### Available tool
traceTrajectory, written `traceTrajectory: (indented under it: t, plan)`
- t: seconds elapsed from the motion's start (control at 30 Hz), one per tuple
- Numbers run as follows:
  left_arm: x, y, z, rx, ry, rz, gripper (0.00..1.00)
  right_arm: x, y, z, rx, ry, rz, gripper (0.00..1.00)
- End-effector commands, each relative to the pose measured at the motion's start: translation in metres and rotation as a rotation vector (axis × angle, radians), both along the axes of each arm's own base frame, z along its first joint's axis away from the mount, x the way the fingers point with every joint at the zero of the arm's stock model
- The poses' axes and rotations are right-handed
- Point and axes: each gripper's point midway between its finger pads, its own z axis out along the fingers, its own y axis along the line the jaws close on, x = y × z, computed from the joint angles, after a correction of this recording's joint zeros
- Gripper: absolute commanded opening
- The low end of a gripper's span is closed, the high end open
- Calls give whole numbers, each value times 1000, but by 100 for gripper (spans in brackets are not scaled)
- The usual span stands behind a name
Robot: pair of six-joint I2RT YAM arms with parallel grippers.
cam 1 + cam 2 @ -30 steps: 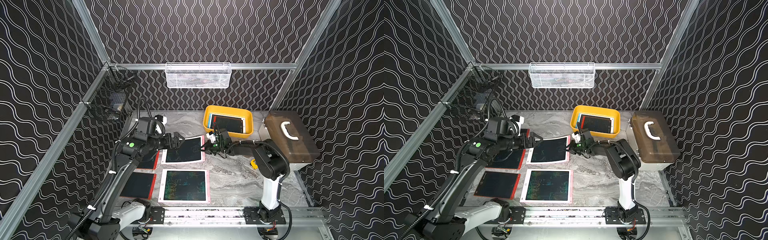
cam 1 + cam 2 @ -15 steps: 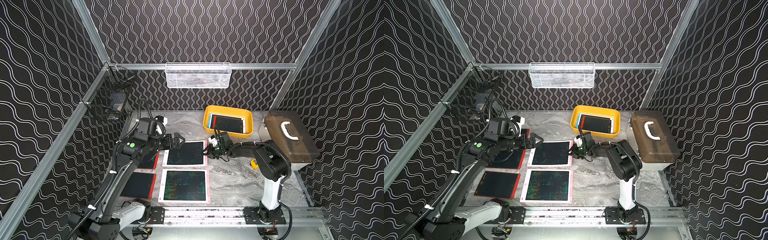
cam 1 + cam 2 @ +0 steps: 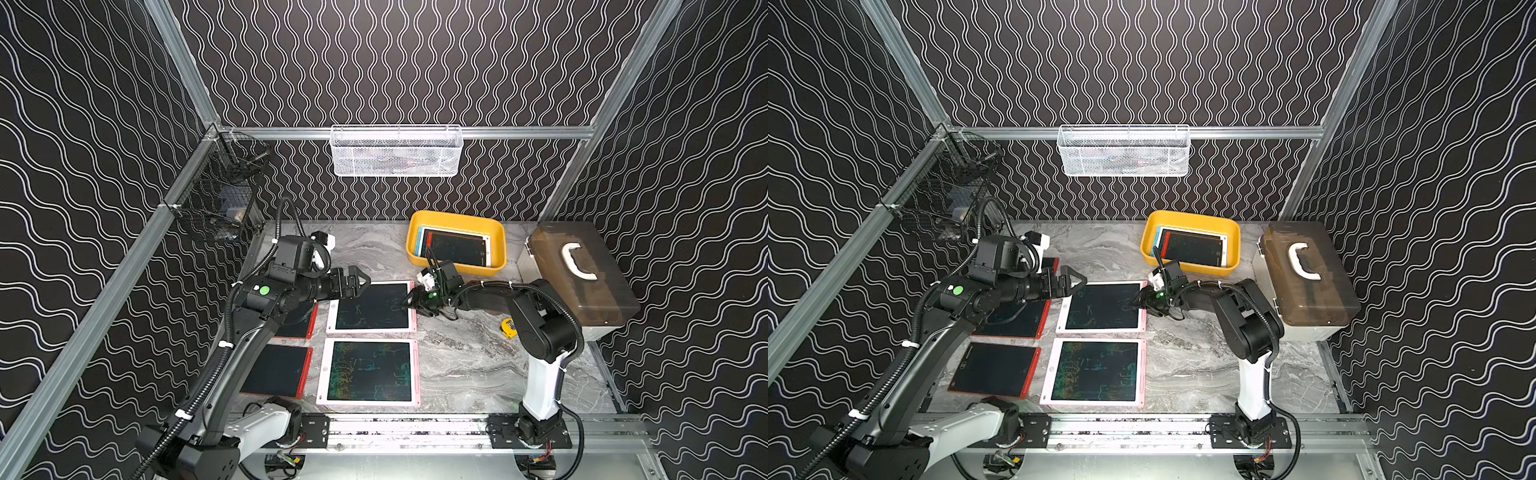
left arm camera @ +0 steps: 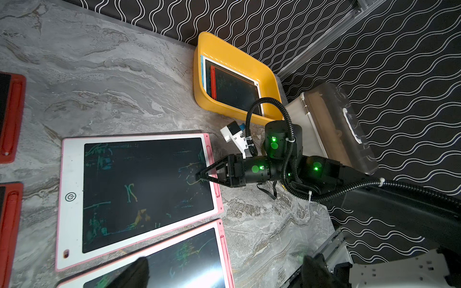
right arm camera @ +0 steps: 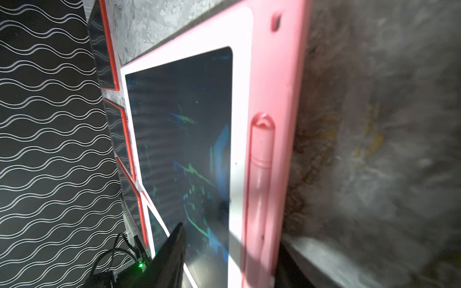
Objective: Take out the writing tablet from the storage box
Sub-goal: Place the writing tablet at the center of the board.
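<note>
Black walls with wavy stripes close in a grey marble table (image 3: pixel 457 365). At its back sits the yellow storage box (image 3: pixel 473 269), holding a red-framed tablet (image 3: pixel 455 249) atop two more; a grey case (image 3: pixel 611 299) stands beside it. The pink writing tablet (image 3: pixel 372 305) lies out front, with the jaws of the right gripper (image 3: pixel 409 303) parted astride its edge and the left gripper (image 3: pixel 362 286) gaping over its back corner. Five lie out: that one, a second pink tablet (image 3: pixel 370 371) and three red tablets (image 3: pixel 276 370).

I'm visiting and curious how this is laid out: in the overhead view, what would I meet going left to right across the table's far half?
In a top view: black wire basket → red-framed tablet → pink-framed tablet → yellow storage box → grey case.
</note>
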Motion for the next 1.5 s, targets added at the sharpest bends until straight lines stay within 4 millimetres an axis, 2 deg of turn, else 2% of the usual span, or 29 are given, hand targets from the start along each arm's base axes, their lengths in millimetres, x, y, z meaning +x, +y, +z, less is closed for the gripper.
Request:
traceTrajectory:
  t: [0.0, 0.33, 0.43, 0.57, 0.63, 0.67, 0.73, 0.93, 1.17, 1.2, 1.23, 1.3, 1.43, 1.47]
  plan:
    - [2, -1, 2, 0, -29, -13, 99, -10, -24, -21, -146, 55, -41, 49]
    - [0, -2, 0, -6, -22, -12, 99, -27, -25, -24, -227, 60, -15, 49]
    - [0, -2, 1, -10, -24, -14, 99, -27, -29, -24, -263, 52, -22, 49]
    - [-2, -2, 1, -12, -22, -14, 99, -19, -30, -14, -275, 20, -26, 49]
    - [-2, -2, 1, -15, -23, -15, 99, -21, -32, -16, -291, 25, -22, 49]
    - [-2, -2, 1, -15, -23, -14, 99, -11, -26, -7, -277, 1, -24, 49]
    - [-3, -2, 2, -14, -26, -13, 99, -10, -27, -7, -282, -5, -26, 50]
    - [-4, -1, 1, -11, -23, -9, 99, -8, -28, -6, -284, -10, -33, 50]
    - [-4, 0, -6, -4, -11, -6, 99, -11, -41, -4, -345, -19, -79, 50]
    - [-4, 1, -9, 0, -5, -3, 99, -11, -40, -4, -345, -21, -83, 50]
    - [-3, 2, -15, 10, 4, 2, 99, -19, -44, -12, -359, 0, -85, 50]
    - [-2, 5, -32, 37, 32, 16, 99, -21, -43, -14, -370, 3, -86, 49]
    - [6, 4, -76, 59, 136, 24, 99, -28, -38, -15, -426, -17, -68, 47]
    - [9, 4, -88, 68, 164, 30, 99, -24, -32, -9, -431, -43, -66, 46]
